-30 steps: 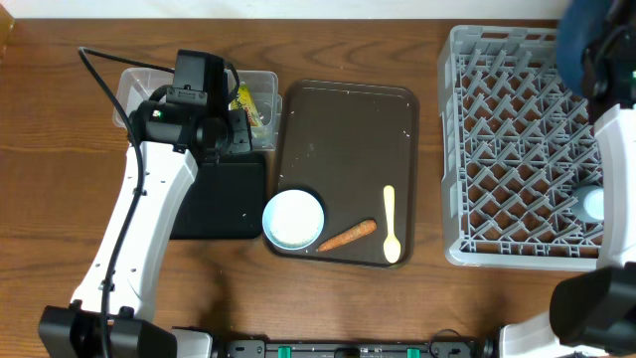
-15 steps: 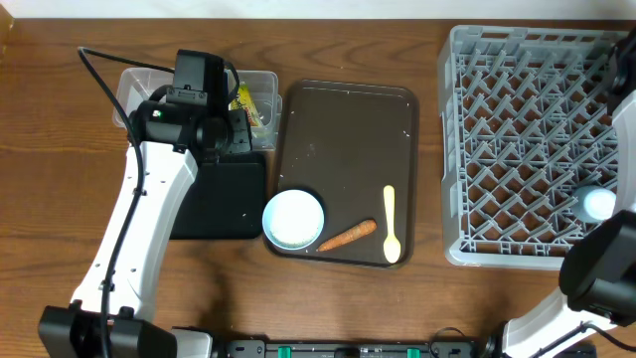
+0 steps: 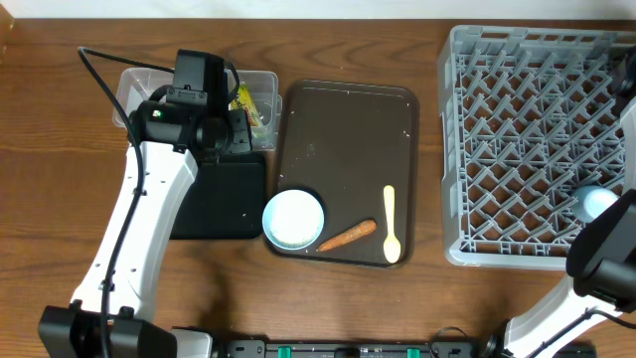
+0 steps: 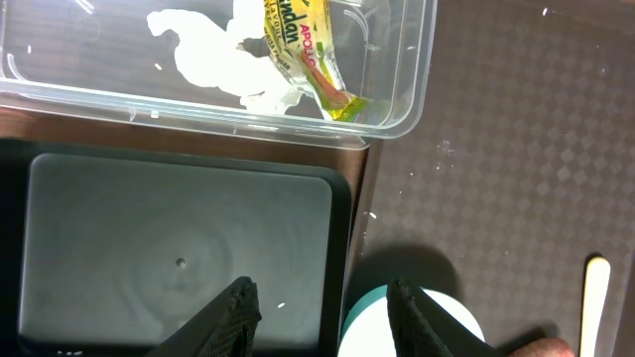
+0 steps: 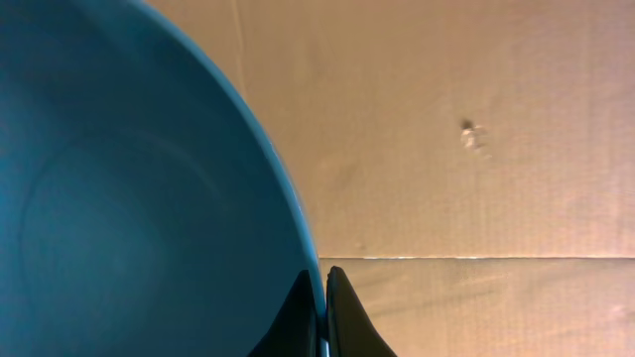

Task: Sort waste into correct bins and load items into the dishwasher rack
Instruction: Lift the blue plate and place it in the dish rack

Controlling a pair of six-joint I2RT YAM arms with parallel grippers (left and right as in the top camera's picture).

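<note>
The left pincer (image 4: 323,313) is hanging spread and empty above the edge of the black tray (image 4: 179,248), with the white bowl (image 3: 293,219) showing just past its fingertips. The clear tub (image 3: 134,85) is sitting right behind the black tray on the tabletop (image 3: 60,199). It is holding the crumpled white tissue (image 4: 213,59) and the yellow-green wrapper (image 4: 308,50), and the wrapper is lying partly over the tissue.

On the dark brown tray (image 3: 348,139) the bowl is sitting at the front left corner. The orange carrot stick (image 3: 348,236) is lying just right of it. The cream spoon (image 3: 391,227) is lying beside the stick with its handle pointing toward the far side.

The right pincer (image 5: 319,309) is pinching the rim of the large dark blue dish (image 5: 129,198), with its fingers pressed onto the thin edge. In the wrist view the dish's hollow is filling the left side against a plain tan surface. Overhead, the dish is falling outside the picture—only part of the right arm (image 3: 606,264) is showing, beside the grey rack (image 3: 537,139). A light blue cup (image 3: 596,203) is sitting in the rack's front right part.
</note>
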